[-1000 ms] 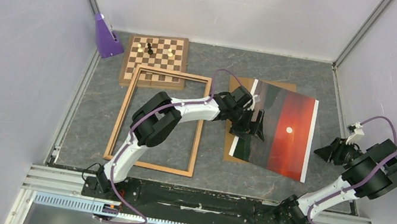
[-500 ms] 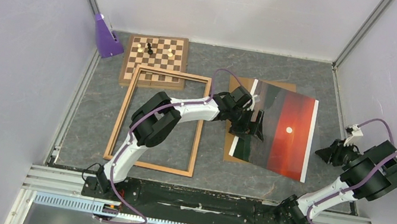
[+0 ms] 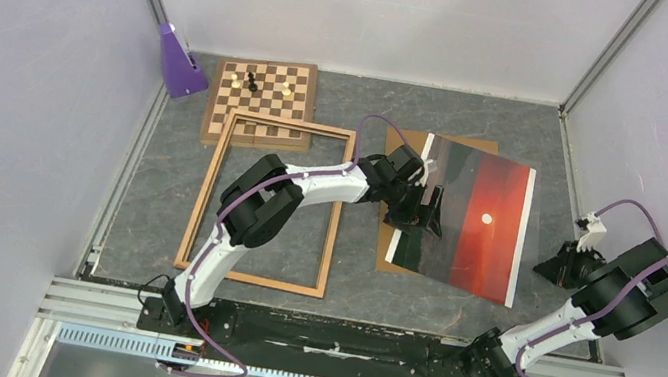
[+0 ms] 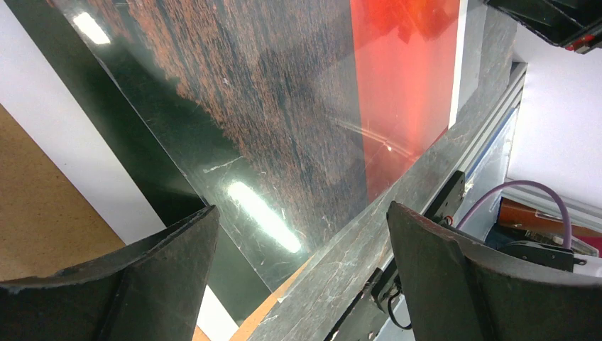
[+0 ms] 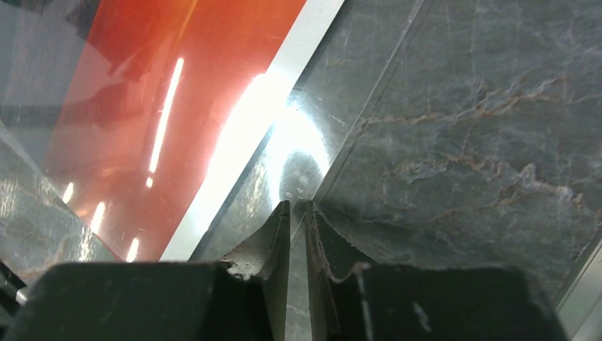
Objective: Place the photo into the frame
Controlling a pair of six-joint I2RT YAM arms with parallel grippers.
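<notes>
The photo [image 3: 491,224], a sunset print with white edge strips, lies face up right of centre under a glossy clear pane, on the brown backing board [image 3: 408,142]. The frame [image 3: 203,198] lies flat to its left, light wood side up, with nothing in it. My left gripper [image 3: 419,212] is open just above the photo's dark left part [image 4: 284,106], fingers [image 4: 163,277] spread wide, holding nothing [image 4: 299,213]. My right gripper [image 3: 549,265] is shut, low to the table right of the photo; its tips [image 5: 298,207] sit at the clear pane's edge beside the white strip [image 5: 248,135].
A chessboard [image 3: 263,96] with three pieces lies behind the frame, and a purple wedge [image 3: 178,58] stands in the back left corner. White walls enclose the grey stone table [image 3: 170,173]. A metal rail [image 3: 337,336] runs along the near edge.
My right gripper has closed, hardly moving from its place beside the photo's right edge. The left gripper, photo and frame have not visibly moved.
</notes>
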